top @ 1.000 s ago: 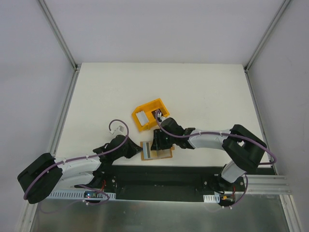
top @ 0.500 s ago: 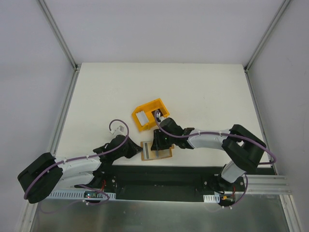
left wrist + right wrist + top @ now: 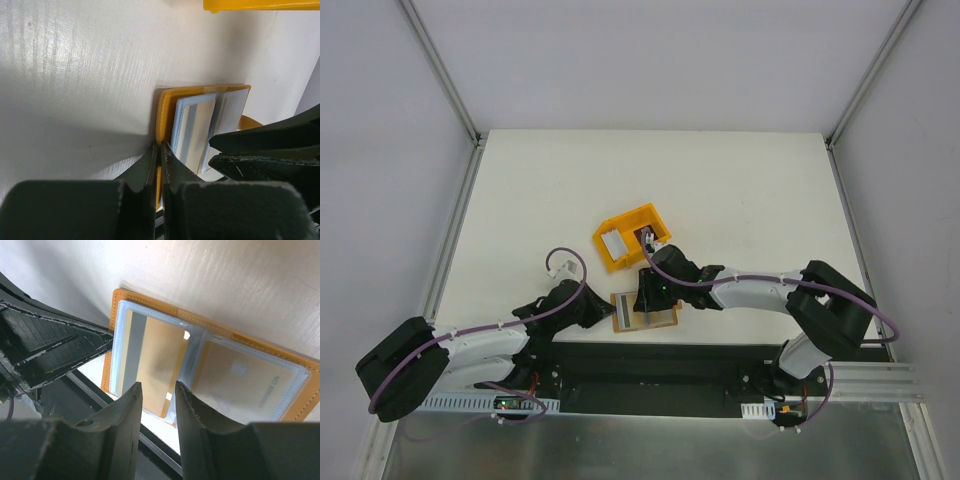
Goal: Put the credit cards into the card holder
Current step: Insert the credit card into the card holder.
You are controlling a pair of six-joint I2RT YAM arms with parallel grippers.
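Lying open on the tabletop [image 3: 720,200] by its near edge, the holder [image 3: 116,330] shows a tan, grey-striped card [image 3: 155,355] in the clear pocket nearest the left gripper [image 3: 159,146], whose jaws are pressed together on the holder's orange edge. The right gripper [image 3: 157,387] hangs just above the pockets, jaws slightly spread, pinching nothing. A white card [image 3: 612,244] and a dark card lie in the yellow bin [image 3: 623,219] beyond.
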